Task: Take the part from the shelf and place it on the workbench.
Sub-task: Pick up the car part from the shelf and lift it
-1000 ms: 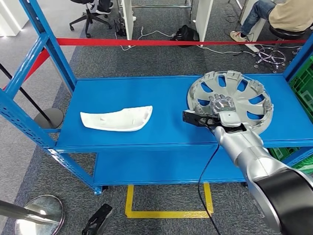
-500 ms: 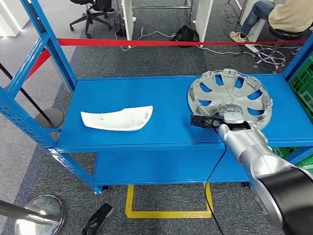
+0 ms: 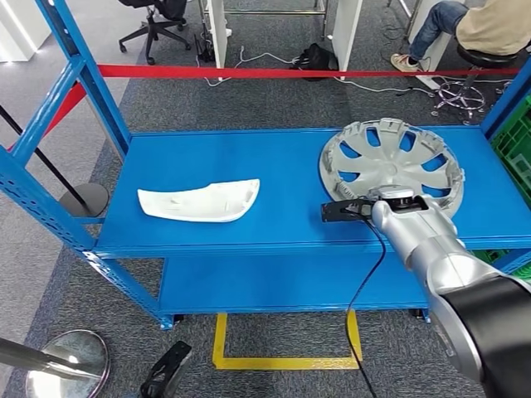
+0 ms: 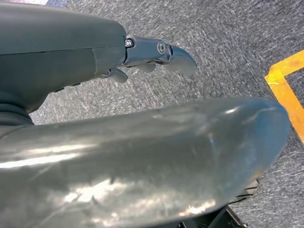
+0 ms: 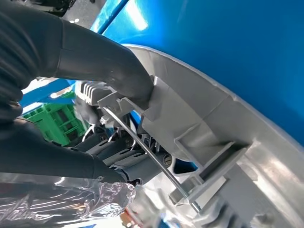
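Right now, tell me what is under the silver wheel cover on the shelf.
The wheel cover lies on the blue shelf, whose blue surface shows through the spoke gaps. At its near rim the right hand grips it, fingers around the edge. Anything beneath the solid spokes is covered.

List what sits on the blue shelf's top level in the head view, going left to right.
White curved part → silver wheel cover, near the shelf's right end, with the right robot hand at its near rim.
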Available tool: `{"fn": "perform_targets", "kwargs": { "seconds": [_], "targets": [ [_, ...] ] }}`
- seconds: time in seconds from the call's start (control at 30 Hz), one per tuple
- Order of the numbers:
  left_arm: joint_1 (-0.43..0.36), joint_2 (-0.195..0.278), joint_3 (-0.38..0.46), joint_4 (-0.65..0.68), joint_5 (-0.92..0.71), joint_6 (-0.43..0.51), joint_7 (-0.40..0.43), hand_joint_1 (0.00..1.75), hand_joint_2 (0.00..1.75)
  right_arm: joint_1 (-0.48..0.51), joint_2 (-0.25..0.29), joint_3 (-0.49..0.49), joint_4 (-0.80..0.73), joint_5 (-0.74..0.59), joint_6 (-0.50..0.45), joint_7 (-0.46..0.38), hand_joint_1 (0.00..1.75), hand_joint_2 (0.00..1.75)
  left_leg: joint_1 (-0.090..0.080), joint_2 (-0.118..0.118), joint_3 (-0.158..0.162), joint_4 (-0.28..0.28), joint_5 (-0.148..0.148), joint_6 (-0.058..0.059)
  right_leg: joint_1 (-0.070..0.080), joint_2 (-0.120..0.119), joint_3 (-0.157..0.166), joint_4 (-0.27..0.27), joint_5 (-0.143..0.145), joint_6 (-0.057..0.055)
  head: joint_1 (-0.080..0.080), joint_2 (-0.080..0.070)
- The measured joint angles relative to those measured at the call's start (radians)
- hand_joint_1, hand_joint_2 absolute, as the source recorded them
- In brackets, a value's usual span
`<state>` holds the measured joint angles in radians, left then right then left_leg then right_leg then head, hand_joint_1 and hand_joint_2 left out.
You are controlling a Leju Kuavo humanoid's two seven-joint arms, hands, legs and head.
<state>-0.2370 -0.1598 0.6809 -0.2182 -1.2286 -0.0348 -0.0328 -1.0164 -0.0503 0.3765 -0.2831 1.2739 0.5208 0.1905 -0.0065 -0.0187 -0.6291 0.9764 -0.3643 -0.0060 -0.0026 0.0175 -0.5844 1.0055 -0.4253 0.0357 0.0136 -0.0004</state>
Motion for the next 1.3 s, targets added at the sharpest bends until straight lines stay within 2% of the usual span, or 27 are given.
{"fn": "perform_targets", "kwargs": {
  "seconds": [0.47, 0.6, 0.73, 0.9, 1.03, 1.3],
  "targets": [
    [-0.002, 0.000, 0.000, 0.000, 0.005, 0.006, 0.002, 0.00, 0.00, 0.006, 0.018, 0.002, 0.000, 0.026, -0.140, -0.023, 1.75, 1.75, 0.000, 0.000, -0.004, 0.000, 0.000, 0.000, 0.000, 0.000, -0.004, 0.000, 0.001, 0.000, 0.000, 0.000],
    [0.000, 0.000, 0.000, 0.000, 0.010, 0.007, 0.000, 0.00, 0.00, 0.007, 0.027, 0.002, 0.000, 0.029, -0.218, -0.051, 1.75, 0.00, 0.000, 0.000, -0.005, 0.000, 0.000, 0.000, 0.000, 0.000, -0.005, 0.001, 0.001, 0.000, 0.000, 0.000],
    [0.002, 0.000, 0.000, 0.000, 0.014, 0.010, -0.006, 0.00, 0.00, 0.006, 0.041, 0.002, -0.002, 0.029, -0.264, -0.087, 1.75, 0.00, 0.000, 0.000, -0.006, 0.000, 0.000, 0.000, 0.000, 0.000, -0.006, 0.001, 0.001, 0.000, 0.000, 0.000],
    [0.003, 0.000, 0.000, 0.000, 0.015, 0.010, -0.010, 0.00, 0.00, 0.006, 0.046, 0.002, -0.003, 0.030, -0.275, -0.097, 1.75, 0.00, 0.000, 0.000, -0.006, 0.000, 0.000, 0.000, 0.000, 0.000, -0.006, 0.001, 0.001, 0.000, 0.000, 0.000],
    [0.005, 0.000, 0.001, 0.000, 0.023, 0.003, -0.053, 0.00, 1.75, 0.001, 0.070, 0.008, -0.012, 0.040, -0.307, -0.129, 1.75, 0.00, 0.000, 0.000, -0.007, 0.000, 0.000, 0.000, 0.000, 0.000, -0.006, 0.001, 0.000, 0.000, 0.000, 0.000],
    [0.007, 0.001, 0.000, 0.000, 0.014, -0.004, -0.082, 0.00, 1.75, -0.006, 0.073, 0.011, -0.020, 0.037, -0.333, -0.148, 1.75, 0.00, 0.000, 0.000, -0.007, 0.000, 0.000, 0.000, 0.000, -0.001, -0.006, 0.000, 0.001, 0.000, 0.000, 0.000]
  ]
}}
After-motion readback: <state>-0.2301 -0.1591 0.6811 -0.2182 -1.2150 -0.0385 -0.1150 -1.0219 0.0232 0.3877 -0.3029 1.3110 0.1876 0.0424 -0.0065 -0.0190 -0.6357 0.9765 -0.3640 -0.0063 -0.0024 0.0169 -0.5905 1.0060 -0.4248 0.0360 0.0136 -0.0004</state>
